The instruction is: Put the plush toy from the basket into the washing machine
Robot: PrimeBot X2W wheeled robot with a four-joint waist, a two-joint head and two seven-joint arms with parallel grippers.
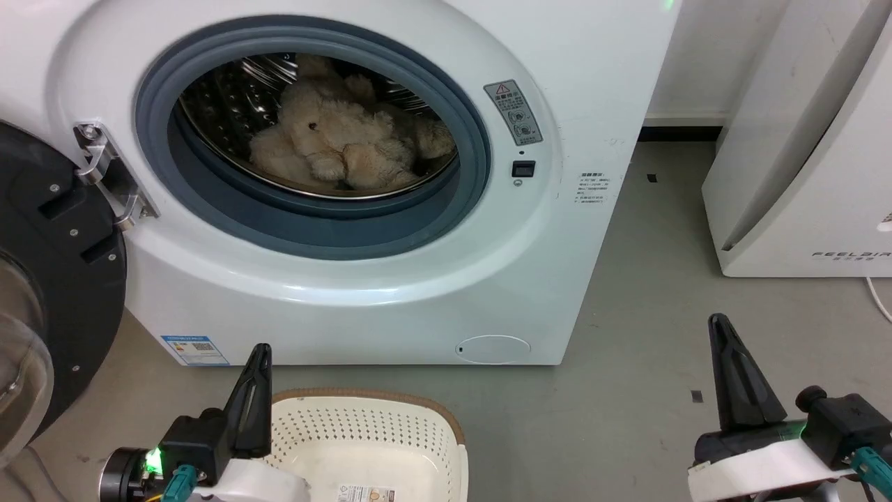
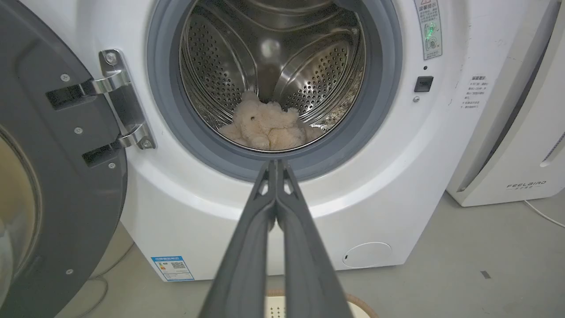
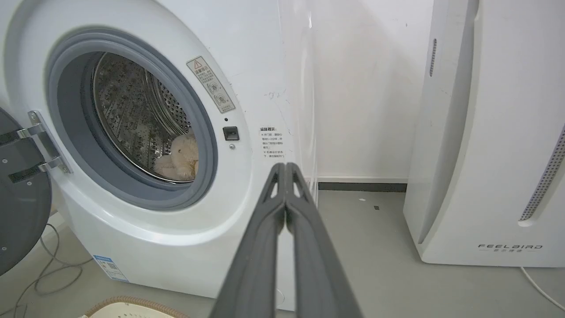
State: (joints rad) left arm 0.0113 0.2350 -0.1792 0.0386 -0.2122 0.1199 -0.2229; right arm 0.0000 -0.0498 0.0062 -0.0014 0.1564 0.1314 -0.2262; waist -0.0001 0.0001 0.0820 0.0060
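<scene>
I find the shaggy cream plush toy (image 1: 341, 143) inside the white front-loading washing machine (image 1: 418, 293), twelve o'clock of the perforated cream basket (image 1: 432, 408); left gripper (image 2: 276, 161) and right gripper (image 3: 286, 164) clenched, empty.

The grey floor (image 1: 627, 335) bears the washing machine (image 1: 348, 300), the basket (image 1: 362, 432) and a white appliance (image 1: 801, 195).

R gripper (image 3: 285, 166) fingers pressed together, aimed at washing machine (image 3: 247, 66); plush toy (image 3: 178, 159) in drum (image 3: 128, 110), door (image 3: 22, 212) open.

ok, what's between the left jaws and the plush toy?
Head view: the washing machine front panel and its grey gasket lower lip. The plush toy sits in the drum behind them.
</scene>
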